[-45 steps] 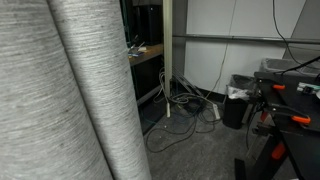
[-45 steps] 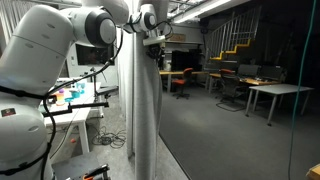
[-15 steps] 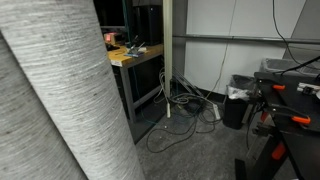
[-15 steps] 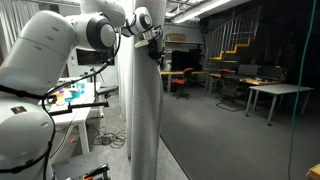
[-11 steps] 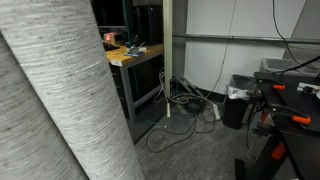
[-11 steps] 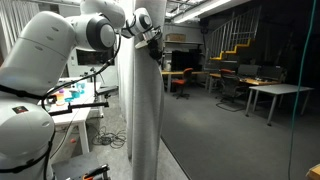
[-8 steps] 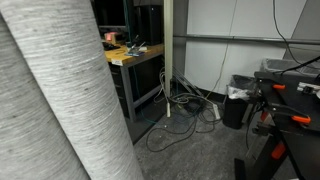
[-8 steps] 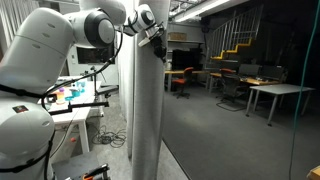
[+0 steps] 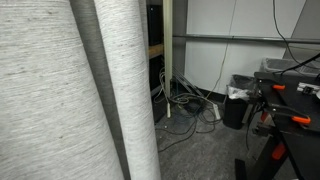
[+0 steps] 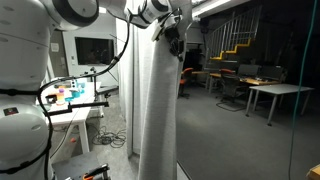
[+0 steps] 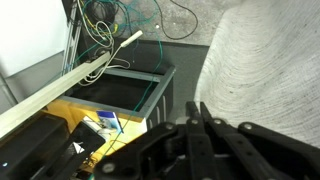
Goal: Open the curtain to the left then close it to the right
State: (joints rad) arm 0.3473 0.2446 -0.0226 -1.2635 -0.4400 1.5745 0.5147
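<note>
- Task thing: the very large light grey woven curtain (image 9: 60, 100) fills the near half of an exterior view as two thick vertical folds. In an exterior view (image 10: 155, 110) it hangs as one narrow gathered column, top to floor.
- Tool: the dark two-fingered gripper (image 10: 174, 32) on the white robot arm (image 10: 25, 60) sits high against the upper edge of that column.
- From the wrist view, the gripper (image 11: 198, 125) fingers look drawn together with no clear gap. The curtain (image 11: 265, 70) lies just beside them. I cannot tell whether a fold is pinched between them.
- Step in hand, my reading: the fabric is bunched, so the opening looks done or nearly so, and the closing draw to the right is still to be completed.
- Next move calls for a firm hold on the edge and a level sideways carry along the top, so the folds spread instead of dragging.
- The close exterior view and the wrist view show the streaked weave, a pale wooden post (image 9: 168, 55) and tangled floor cables (image 9: 185, 100).
- Only the wider exterior view shows arm, tool height and the full drape.
- Only the wrist view shows the finger gap and a yellow surface (image 11: 70, 112) below.
</note>
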